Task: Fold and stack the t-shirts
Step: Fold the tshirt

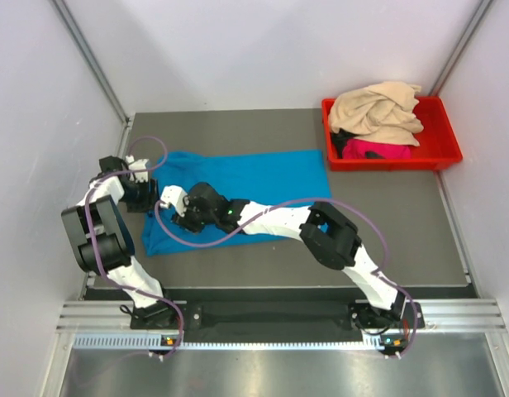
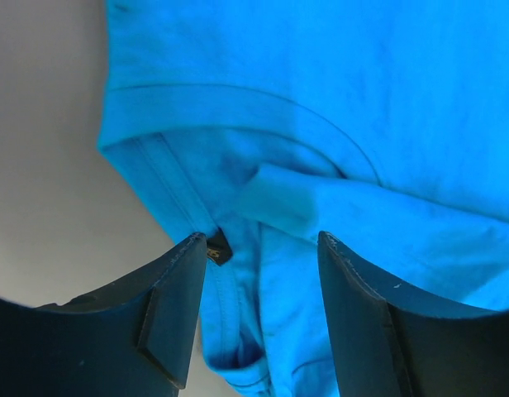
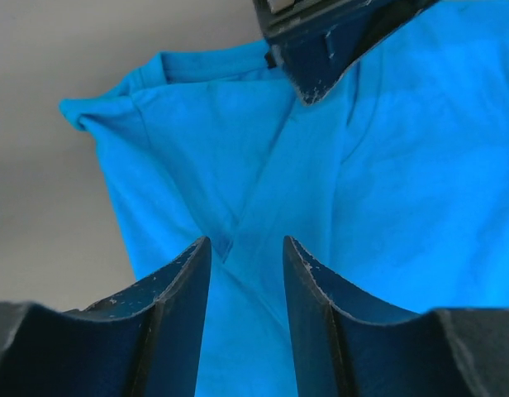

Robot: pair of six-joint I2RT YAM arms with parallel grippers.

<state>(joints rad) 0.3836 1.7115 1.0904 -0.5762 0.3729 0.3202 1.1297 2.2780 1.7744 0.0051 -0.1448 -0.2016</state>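
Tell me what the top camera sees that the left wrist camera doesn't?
Only the top camera shows the red bin at the table's far right corner, with the beige shirt heaped over the pink shirt inside it. It also shows both whole arms and the right tool.

Only the left wrist camera shows close-up bits: stitched seams, a folded flap and a small dark tab on the cloth edge.

Both show the blue shirt, the grey table and the left tool, open over the shirt's edge.

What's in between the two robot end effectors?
Just turquoise t-shirt cloth lies between the left end effector and the right end effector; the right wrist view shows it.
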